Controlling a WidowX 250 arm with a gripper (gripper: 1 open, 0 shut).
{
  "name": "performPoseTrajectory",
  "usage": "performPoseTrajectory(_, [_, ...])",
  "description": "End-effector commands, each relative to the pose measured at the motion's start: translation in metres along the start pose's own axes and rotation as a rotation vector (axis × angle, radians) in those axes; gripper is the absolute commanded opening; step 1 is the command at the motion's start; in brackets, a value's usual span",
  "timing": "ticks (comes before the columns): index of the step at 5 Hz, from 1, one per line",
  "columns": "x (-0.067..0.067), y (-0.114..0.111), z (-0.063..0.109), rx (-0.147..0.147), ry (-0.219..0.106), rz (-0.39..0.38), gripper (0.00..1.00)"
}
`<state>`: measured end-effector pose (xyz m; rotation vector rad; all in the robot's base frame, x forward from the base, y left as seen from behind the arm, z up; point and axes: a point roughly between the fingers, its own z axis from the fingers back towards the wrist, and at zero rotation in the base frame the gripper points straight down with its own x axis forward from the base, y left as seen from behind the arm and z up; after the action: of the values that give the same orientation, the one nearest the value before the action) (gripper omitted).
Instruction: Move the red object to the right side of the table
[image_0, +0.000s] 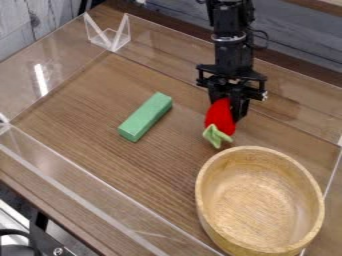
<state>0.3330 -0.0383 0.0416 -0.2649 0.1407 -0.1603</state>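
Right now the black arm reaches down from the top of the view, and its end effector (230, 104) points steeply downward over the brown wood-grain desk (94, 95). Its dark fingers are clamped on the upper part of the red object (219, 117), a small glossy strawberry-shaped toy. The toy hangs tilted, red body up between the fingers and its pale green leafy end lowest, pointing down and a little to the left. That leafy tip sits at or just above the desk surface; from this angle I cannot tell whether it actually touches the wood.

The toy is toward the right half of the desk, right of centre, and just behind the rim of a round light wooden bowl (261, 205) that fills the near right corner. The toy and the bowl are close but apart, with a thin strip of bare wood showing between the leafy end and the bowl's rim. The bowl looks to hold nothing.

To the left of the toy, well apart from it, a long green block (146, 116) lies flat on the desk, set diagonally with one end nearer the back and the other nearer the front left.

Low clear acrylic walls (54, 70) border the desk, and at the far left corner a small clear angled piece (107, 33) stands on the wall.
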Motion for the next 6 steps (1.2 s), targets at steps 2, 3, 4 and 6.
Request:
performPoseTrajectory(2, [0.0001,-0.0117,0.0297,0.013,-0.084,-0.044,0.00])
performPoseTrajectory(3, [-0.0006,-0.0123,0.0283,0.013,-0.081,-0.049,0.00])
performPoseTrajectory(4, [-0.0014,-0.0129,0.0280,0.012,-0.079,-0.054,0.00])
performPoseTrajectory(6, [-0.0024,-0.0137,0.0272,0.010,-0.076,-0.061,0.00])
